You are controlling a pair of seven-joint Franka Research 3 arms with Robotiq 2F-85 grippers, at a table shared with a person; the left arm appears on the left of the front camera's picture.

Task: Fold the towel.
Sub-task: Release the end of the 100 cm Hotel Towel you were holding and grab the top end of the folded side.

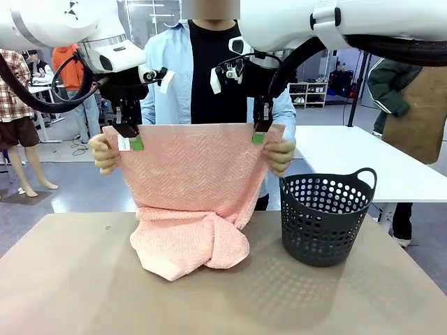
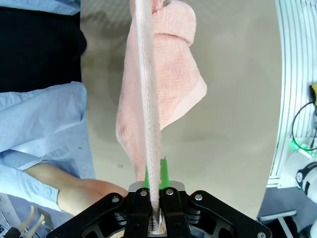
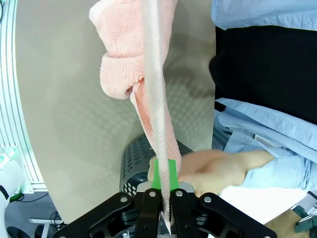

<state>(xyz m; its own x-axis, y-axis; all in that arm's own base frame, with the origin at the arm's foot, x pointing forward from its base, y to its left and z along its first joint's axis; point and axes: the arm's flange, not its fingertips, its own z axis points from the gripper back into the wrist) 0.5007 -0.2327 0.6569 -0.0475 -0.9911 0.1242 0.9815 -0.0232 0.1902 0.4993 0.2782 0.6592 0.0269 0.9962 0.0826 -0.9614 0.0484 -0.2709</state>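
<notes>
Holding the towel [image 1: 188,181] up, hanging down over the middle of the table [image 1: 70,279].
Clamped at its upper left corner by the left gripper [image 1: 130,139] and at its upper right corner by the right gripper [image 1: 260,134], green pads pressed together on the hem. Gripped too by one hand of the person [image 1: 103,152] just outside the left gripper and the other hand [image 1: 281,155] just outside the right. Lower end heaped in folds on the tabletop. Dark perforated basket [image 1: 325,216] near on the right, not touching.
</notes>
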